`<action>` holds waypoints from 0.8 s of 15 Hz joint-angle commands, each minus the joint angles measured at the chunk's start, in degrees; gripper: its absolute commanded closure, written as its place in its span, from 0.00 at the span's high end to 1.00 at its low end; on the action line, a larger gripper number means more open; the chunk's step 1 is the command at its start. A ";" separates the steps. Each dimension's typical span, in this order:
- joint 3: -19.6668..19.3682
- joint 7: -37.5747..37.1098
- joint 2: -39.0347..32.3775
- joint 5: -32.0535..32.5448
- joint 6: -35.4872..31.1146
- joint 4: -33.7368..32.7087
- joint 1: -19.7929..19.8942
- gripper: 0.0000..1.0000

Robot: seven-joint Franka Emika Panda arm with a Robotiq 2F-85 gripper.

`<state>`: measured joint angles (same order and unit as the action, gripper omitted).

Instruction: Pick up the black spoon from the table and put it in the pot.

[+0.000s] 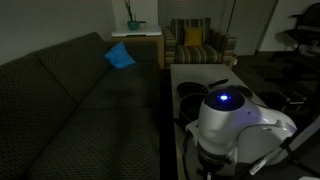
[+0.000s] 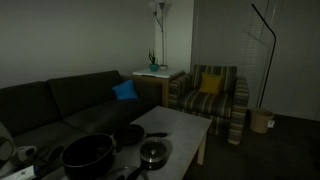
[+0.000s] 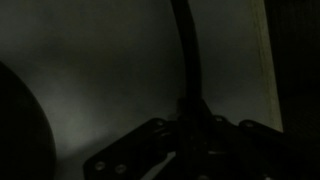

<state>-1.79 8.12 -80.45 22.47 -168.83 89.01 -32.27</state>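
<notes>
The scene is very dark. In the wrist view the black spoon [image 3: 185, 50] runs as a long slim handle from the top edge straight down into my gripper [image 3: 196, 115]. The fingers close together around its lower end, over the pale table [image 3: 100, 70]. A dark round edge at the left looks like the pot [image 3: 18, 120]. The big black pot [image 2: 88, 153] stands on the near end of the table [image 2: 180, 125]. In an exterior view my arm [image 1: 225, 118] hides the spoon and part of the gripper.
A glass lid [image 2: 153, 152] and a black pan [image 2: 130, 133] lie beside the pot. A dark sofa [image 1: 70, 100] runs along the table. A striped armchair [image 2: 212, 95] and a small wooden side table with a plant [image 1: 137, 35] stand beyond.
</notes>
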 commanded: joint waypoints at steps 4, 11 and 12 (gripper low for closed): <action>1.02 8.43 3.44 3.77 0.21 5.68 4.10 0.03; 1.79 14.44 7.39 7.62 0.82 10.19 7.49 0.03; 1.85 14.97 7.84 8.04 0.86 10.62 7.84 0.03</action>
<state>-1.04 20.64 -76.37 28.51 -168.69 95.42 -26.49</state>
